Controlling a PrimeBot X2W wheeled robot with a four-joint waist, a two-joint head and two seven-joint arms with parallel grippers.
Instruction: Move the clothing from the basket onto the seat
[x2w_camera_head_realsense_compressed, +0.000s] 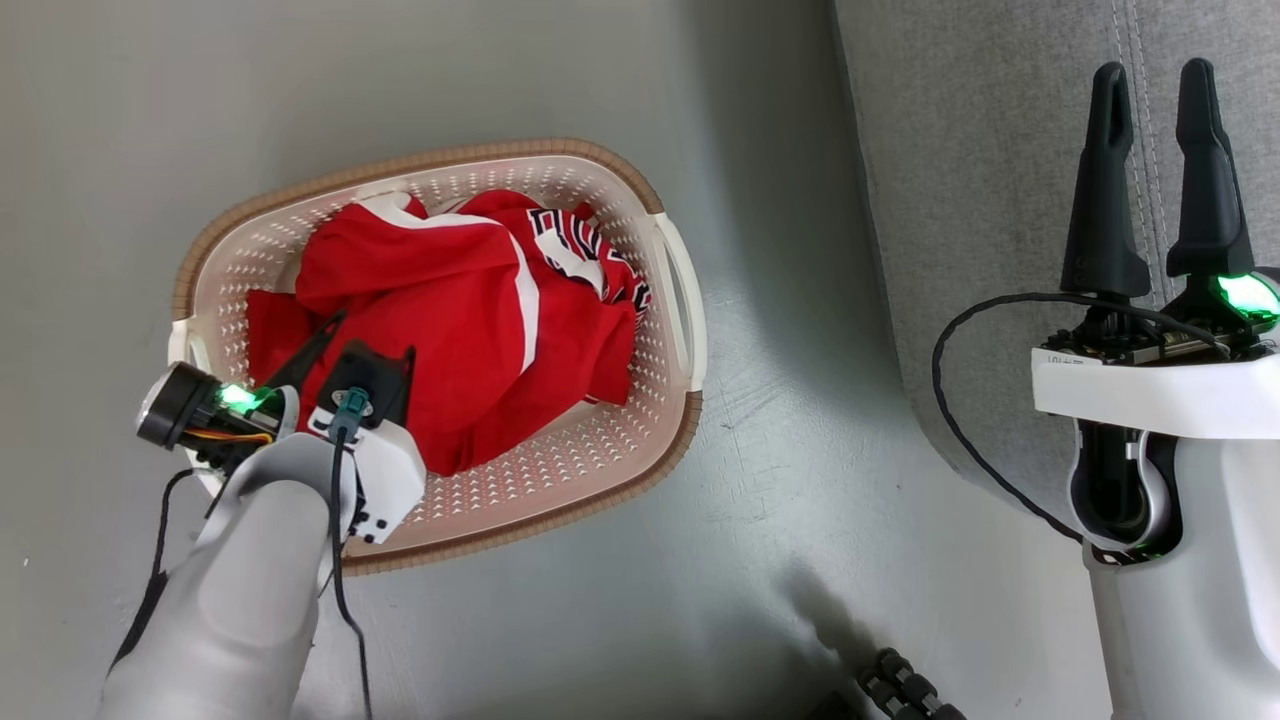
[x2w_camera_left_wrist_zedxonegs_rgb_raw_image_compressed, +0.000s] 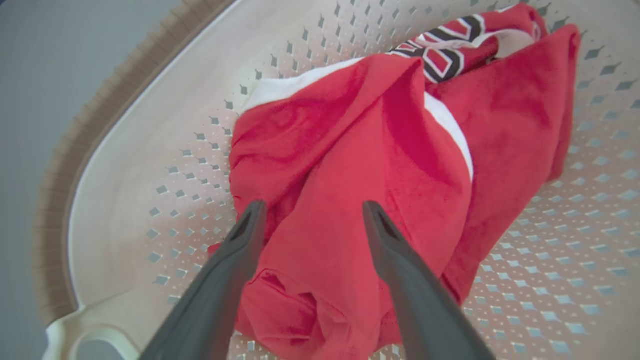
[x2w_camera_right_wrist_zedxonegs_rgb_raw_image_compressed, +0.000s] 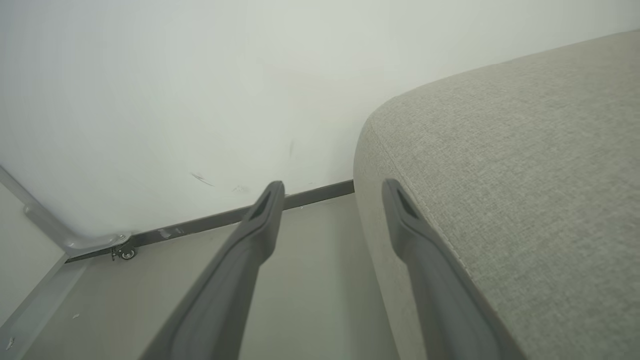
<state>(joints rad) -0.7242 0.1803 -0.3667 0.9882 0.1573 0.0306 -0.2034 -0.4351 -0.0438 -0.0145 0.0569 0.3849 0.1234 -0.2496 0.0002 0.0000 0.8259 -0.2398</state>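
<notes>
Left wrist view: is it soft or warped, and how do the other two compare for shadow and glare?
Left wrist view: wide-angle bending curves the basket rim, which is blurred; the clothing is slightly soft. Head view: sharp, with a soft shadow on the floor beside the sofa and a green light glaring on the right gripper. Right wrist view: even light, finger bases blurred.

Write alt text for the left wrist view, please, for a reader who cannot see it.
The left pincer, open, straddles a fold of crumpled red clothing with white bands, lying in a cream perforated basket with a brown rim.
</notes>
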